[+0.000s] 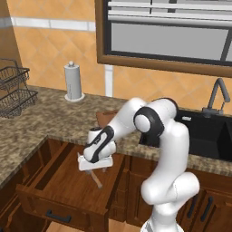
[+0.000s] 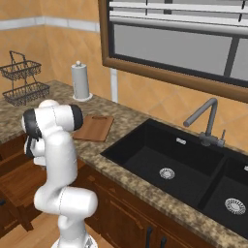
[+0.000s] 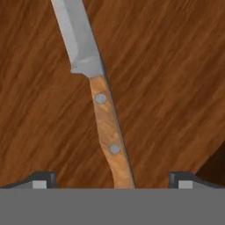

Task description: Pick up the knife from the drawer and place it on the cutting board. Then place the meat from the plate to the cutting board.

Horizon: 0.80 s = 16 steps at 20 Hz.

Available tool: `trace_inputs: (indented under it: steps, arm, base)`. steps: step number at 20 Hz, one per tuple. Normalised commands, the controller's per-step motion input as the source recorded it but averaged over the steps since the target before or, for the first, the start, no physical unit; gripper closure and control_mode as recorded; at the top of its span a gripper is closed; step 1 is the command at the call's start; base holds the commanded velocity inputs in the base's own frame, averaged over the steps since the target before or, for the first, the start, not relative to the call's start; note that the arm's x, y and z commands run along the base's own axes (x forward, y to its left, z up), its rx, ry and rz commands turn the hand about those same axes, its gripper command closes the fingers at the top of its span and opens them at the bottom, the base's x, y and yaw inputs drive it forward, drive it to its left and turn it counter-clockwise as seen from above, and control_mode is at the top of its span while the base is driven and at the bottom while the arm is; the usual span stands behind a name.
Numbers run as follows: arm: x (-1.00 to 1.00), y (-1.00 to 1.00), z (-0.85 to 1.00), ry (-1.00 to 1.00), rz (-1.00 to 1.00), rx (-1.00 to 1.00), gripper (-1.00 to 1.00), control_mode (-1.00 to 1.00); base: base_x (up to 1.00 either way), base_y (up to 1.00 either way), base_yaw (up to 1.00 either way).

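Gripper: the white arm's two-finger gripper (image 3: 112,179) stands with its jaws spread wide apart and nothing between them gripped — in the hand view the two small dark fingertips (image 3: 41,179) rise at either side of the bottom edge, with the knife handle in the gap between them, touching neither.
Knife: the small slender kitchen knife (image 3: 97,94) with a riveted light tan wooden handle and thin grey blade lies flat on the drawer bottom; in the hand view its handle end points toward the gripper and its blade runs away toward the top left. In the left base view the tan handle (image 1: 96,179) peeks out just below the hand.
Drawer: the wide shallow dark brown wooden drawer (image 1: 50,199) with a dark bar handle on its front is pulled open below the counter edge; the hand hangs low inside it.
Cutting board: the flat reddish-brown wooden cutting board (image 2: 93,127) with a slot handle lies on the speckled stone counter (image 1: 41,122), between the drawer and the wall, with nothing on it.
Beyond: a black double sink (image 2: 167,164) with a grey tap (image 2: 206,121) sits to the right — a white paper-towel roll (image 1: 73,81) and a dark wire rack (image 1: 13,93) stand to the left, by the wall.
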Motion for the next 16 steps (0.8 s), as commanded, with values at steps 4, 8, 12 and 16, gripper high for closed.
trace_inputs:
  steps: [4,8,12,16]
  arm:
    - [0.32,0.26,-0.40,0.00,0.00,0.00,-1.00,-1.00]
    - [0.33,0.03,-0.31,0.00,0.00,0.00,-1.00,-1.00]
    - [0.29,0.00,-0.19,0.00,0.00,0.00,-1.00,-1.00]
    - [0.08,0.01,-0.25,0.00,0.03,0.00,-1.00,-1.00]
  base:
    - [0.00,0.00,0.00]
    - [0.00,0.00,0.00]
    - [0.00,0.00,0.00]
    - [0.00,0.00,0.00]
